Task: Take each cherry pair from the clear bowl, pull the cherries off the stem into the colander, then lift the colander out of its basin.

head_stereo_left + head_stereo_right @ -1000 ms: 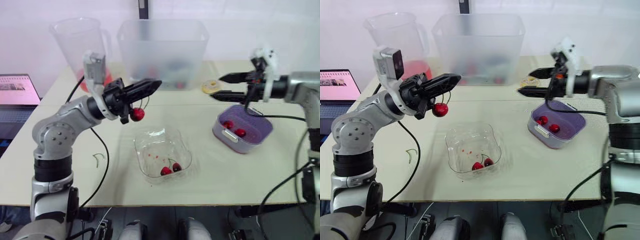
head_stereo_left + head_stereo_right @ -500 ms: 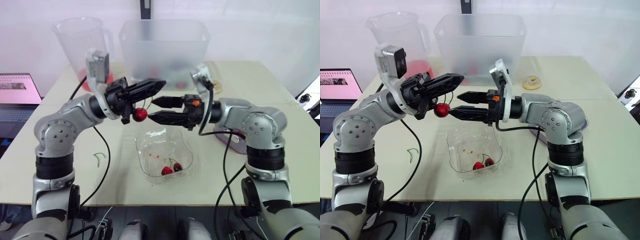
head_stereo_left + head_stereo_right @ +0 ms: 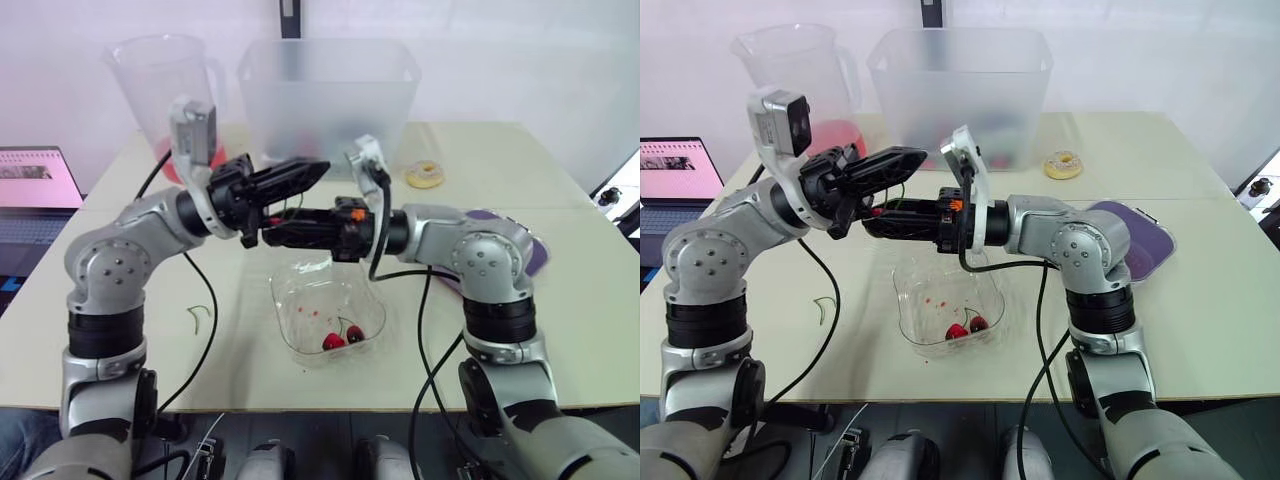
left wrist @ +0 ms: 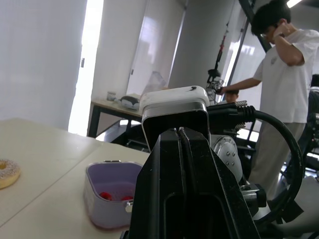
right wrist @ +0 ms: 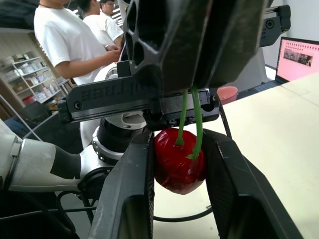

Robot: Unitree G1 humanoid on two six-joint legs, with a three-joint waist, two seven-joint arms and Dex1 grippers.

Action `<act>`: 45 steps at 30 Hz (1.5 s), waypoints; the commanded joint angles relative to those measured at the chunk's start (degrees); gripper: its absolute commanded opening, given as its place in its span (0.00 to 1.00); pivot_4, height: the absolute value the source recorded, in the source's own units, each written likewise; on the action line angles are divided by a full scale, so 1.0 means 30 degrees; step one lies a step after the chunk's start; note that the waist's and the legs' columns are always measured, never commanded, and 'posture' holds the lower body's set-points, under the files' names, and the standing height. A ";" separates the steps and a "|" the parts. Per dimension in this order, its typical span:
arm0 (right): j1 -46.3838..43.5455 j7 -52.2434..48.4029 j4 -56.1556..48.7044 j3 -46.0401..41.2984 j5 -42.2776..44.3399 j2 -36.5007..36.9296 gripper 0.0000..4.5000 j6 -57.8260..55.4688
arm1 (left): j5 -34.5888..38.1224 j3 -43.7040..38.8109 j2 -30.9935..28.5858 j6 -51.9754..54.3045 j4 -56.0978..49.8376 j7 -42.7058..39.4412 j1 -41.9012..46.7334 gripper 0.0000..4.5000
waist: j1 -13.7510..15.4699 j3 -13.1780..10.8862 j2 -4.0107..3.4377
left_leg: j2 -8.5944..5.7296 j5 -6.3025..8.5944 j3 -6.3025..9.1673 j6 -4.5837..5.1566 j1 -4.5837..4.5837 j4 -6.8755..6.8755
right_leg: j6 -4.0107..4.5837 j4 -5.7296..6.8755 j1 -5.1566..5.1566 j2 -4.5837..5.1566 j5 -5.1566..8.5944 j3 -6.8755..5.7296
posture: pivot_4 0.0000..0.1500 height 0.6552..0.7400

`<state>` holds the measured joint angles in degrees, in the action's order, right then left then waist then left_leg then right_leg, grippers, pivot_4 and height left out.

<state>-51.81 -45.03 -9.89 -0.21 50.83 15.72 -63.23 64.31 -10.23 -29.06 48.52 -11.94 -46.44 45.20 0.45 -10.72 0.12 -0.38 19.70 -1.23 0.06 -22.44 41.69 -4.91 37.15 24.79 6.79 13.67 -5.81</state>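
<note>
My left gripper is shut on the green stem of a cherry pair, held above the clear bowl. My right gripper reaches in from the right just below it. Its two fingers are shut on a red cherry hanging from that stem. Another cherry pair lies in the bowl. The purple colander sits in its basin at the right, partly hidden behind my right arm, with red cherries inside.
A clear pitcher and a large frosted tub stand at the back of the table. A doughnut lies behind the right arm. A laptop sits at the left and a loose stem lies nearby.
My right arm swung left from the colander to under the left gripper, and its fingers closed on the hanging cherry. The left arm stayed in place.
</note>
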 commanded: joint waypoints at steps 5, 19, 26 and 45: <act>-0.0264 0.0288 -0.0289 -0.0113 0.0408 -0.0274 0.37 0.0535 | 0.0121 -0.0134 -0.0069 -0.0125 -0.0372 -0.0154 0.0398 0.00 | -0.0027 0.0000 0.0000 | 0.0001 0.0000 0.0001 0.0001 0.0000 -0.0003 | 0.0000 0.0000 0.0003 0.0000 0.0000 0.0001 | 1.00 0.39; 0.0418 -0.0032 -0.0510 0.0521 0.0117 0.0481 0.14 0.0236 | -0.0041 -0.0105 0.0017 -0.0311 -0.0298 -0.0176 0.0450 0.00 | -0.0017 0.0000 0.0000 | 0.0001 0.0001 0.0001 0.0003 -0.0001 -0.0011 | 0.0000 -0.0001 0.0005 0.0000 0.0000 0.0002 | 1.00 0.39; 0.1674 -0.1174 -0.0909 0.2256 -0.0246 0.2374 0.14 -0.0401 | -0.0186 -0.0054 0.0204 -0.0459 -0.0231 -0.0254 0.0471 0.00 | -0.0032 0.0000 0.0000 | 0.0000 0.0003 -0.0001 0.0007 0.0000 -0.0016 | 0.0000 -0.0009 0.0005 0.0000 0.0000 0.0004 | 1.00 0.39; 0.1521 -0.2263 0.2557 -0.0941 -0.3404 1.0616 0.14 0.1750 | 0.0061 -0.0604 0.0428 -0.0568 -0.1203 0.0534 -0.0782 0.00 | 0.0122 -0.0001 0.0013 | -0.0011 0.0012 -0.0011 0.0022 -0.0007 -0.0012 | 0.0001 -0.0029 0.0007 0.0011 0.0001 0.0019 | 1.00 0.39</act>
<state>-46.47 -50.11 -3.92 -0.93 43.09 45.46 -60.70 63.29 -10.51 -27.35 47.88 -13.62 -45.35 42.81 0.81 -10.73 0.16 -0.41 19.74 -1.26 0.13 -22.46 41.62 -4.91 37.04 24.81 6.82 13.68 -5.76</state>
